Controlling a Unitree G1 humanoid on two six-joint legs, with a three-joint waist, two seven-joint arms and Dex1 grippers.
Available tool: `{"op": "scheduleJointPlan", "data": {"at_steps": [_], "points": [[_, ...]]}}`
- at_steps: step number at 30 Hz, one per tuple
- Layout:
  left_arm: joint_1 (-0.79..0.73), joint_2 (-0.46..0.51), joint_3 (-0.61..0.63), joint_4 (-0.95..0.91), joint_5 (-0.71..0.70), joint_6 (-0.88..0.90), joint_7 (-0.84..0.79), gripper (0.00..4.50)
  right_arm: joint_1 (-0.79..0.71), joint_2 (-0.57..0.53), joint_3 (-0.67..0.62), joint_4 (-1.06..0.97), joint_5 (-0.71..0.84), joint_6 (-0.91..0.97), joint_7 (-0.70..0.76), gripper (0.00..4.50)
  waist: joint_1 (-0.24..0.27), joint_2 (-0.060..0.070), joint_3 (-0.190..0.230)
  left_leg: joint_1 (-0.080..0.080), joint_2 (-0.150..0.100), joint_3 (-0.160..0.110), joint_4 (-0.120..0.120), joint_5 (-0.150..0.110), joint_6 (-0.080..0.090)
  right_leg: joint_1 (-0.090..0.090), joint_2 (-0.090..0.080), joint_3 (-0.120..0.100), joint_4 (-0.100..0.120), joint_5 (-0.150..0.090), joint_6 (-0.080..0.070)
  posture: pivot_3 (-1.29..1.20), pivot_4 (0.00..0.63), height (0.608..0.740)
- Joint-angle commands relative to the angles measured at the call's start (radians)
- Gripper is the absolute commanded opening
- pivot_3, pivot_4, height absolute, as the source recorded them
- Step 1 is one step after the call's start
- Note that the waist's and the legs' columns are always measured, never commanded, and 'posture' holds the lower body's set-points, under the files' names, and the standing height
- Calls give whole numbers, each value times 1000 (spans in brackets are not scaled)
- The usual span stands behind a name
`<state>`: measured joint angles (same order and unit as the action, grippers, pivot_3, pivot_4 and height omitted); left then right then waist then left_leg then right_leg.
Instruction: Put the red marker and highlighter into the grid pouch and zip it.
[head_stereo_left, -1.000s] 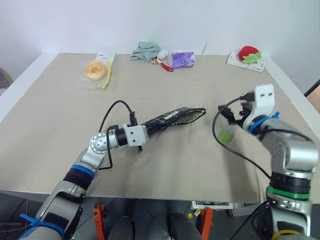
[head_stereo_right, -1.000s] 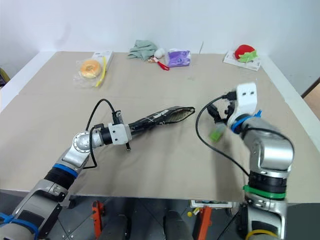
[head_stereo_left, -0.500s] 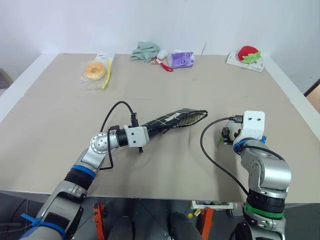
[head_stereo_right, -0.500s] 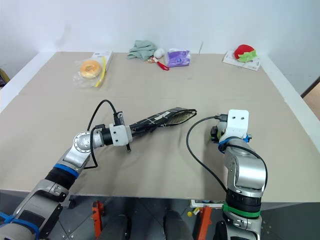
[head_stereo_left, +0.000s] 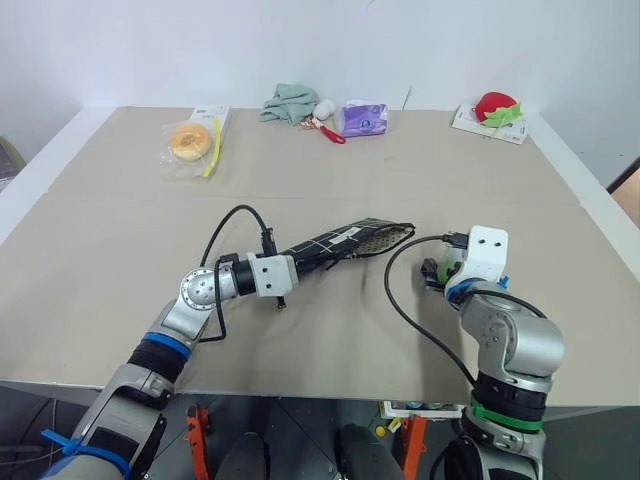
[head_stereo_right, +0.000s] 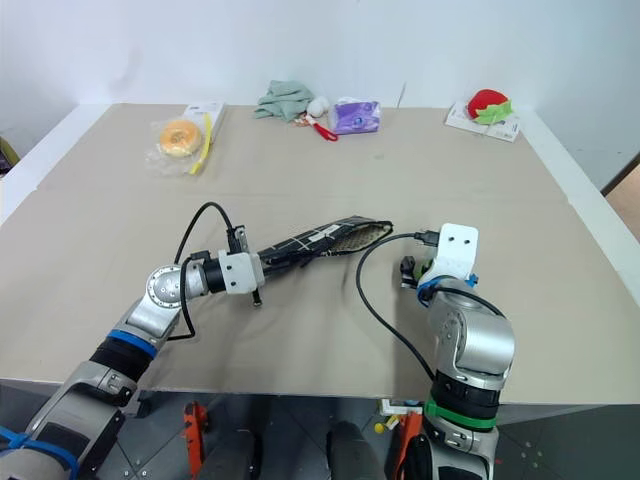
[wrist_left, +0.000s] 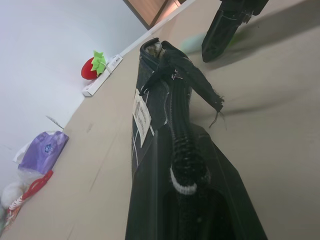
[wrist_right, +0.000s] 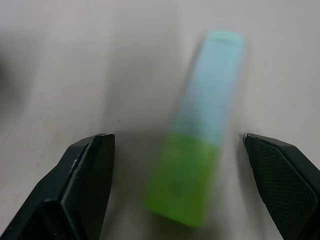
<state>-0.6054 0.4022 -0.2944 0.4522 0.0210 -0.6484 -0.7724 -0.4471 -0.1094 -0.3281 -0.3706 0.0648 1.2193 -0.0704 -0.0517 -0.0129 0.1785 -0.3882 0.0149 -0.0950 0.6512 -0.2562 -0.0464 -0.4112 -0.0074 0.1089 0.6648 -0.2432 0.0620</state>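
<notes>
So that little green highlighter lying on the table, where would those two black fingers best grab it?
Probably across its middle, one finger on each long side. The highlighter lies flat on the table, a short straight stick with a green body and a paler cap. The right gripper already straddles it, open, fingers on either side. Coming down from above and closing on the green body seems safest.

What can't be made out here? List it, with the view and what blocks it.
- Red marker: possibly inside the grid pouch; the fabric hides its contents in both eye views.
- Grid pouch: partly hidden by the left gripper's fingers in the left wrist view.
- Highlighter: blurred in the right wrist view; in the eye views the right gripper largely covers it.
</notes>
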Motion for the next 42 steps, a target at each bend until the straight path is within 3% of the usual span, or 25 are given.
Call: {"op": "scheduleJointPlan", "data": {"at_steps": [1, 2, 7, 13, 17, 20, 26, 31, 42], "points": [[-2, 3, 25, -43, -6, -9, 5, 0, -14, -7, 2, -21, 2, -17, -4, 3909, 0, 0, 0, 0, 0, 0, 0, 0, 0, 0, 0, 0, 0, 0, 0, 0, 150, 740], [-2, 3, 25, -42, -5, -10, 5, 0, -16, -9, 2, -22, 1, -18, -4, 3721, 0, 0, 0, 0, 0, 0, 0, 0, 0, 0, 0, 0, 0, 0, 0, 0, 150, 740], [-6, 0, 24, -38, -5, -12, 6, 0, -16, -27, 3, -23, -2, -21, 0, 1132, 0, 0, 0, 0, 0, 0, 0, 0, 0, 0, 0, 0, 0, 0, 0, 0, 150, 740], [-9, -1, 24, -36, -6, -13, 5, 0, -15, -105, 57, -17, 31, -85, 99, 1088, 0, 0, 0, 0, 0, 0, 0, 0, 0, 0, 0, 0, 0, 0, 0, 0, 150, 740], [-13, -6, 24, -34, -8, -11, 4, 0, 29, -412, 226, -2, 34, -475, 468, 1088, -1, 2, 1, -1, -1, 1, 0, 0, 0, 0, -1, 1, -1, -4, 7, 0, 150, 740], [-15, -6, 21, -28, -9, -14, -1, 0, 51, -645, 207, 42, 123, -722, 826, 1088, 0, 2, 2, -1, -1, 0, 0, -1, 1, 1, -1, 0, -2, -5, 9, 0, 150, 740], [-25, -6, 23, -17, -5, -20, 0, 0, 10, -861, 212, 140, 210, -837, 1129, 1088, 2, 1, 2, -1, -1, 0, 0, -1, 2, 2, -2, -1, -5, -2, 3, 0, 150, 740], [-23, -6, 24, -21, -2, -21, 5, 0, -23, -915, 278, 206, 148, -911, 1188, 1088, 2, 1, 2, 0, -1, 0, 1, -1, 2, 2, -1, -1, -5, -3, 4, 0, 150, 740], [-22, -13, 15, -34, -3, -21, -2, 0, -137, -834, 436, 339, -12, -1100, 1162, 1088, 3, 1, 2, 0, -1, 0, 1, -1, 1, 2, -2, -1, -4, 0, 1, 0, 150, 740]]}}
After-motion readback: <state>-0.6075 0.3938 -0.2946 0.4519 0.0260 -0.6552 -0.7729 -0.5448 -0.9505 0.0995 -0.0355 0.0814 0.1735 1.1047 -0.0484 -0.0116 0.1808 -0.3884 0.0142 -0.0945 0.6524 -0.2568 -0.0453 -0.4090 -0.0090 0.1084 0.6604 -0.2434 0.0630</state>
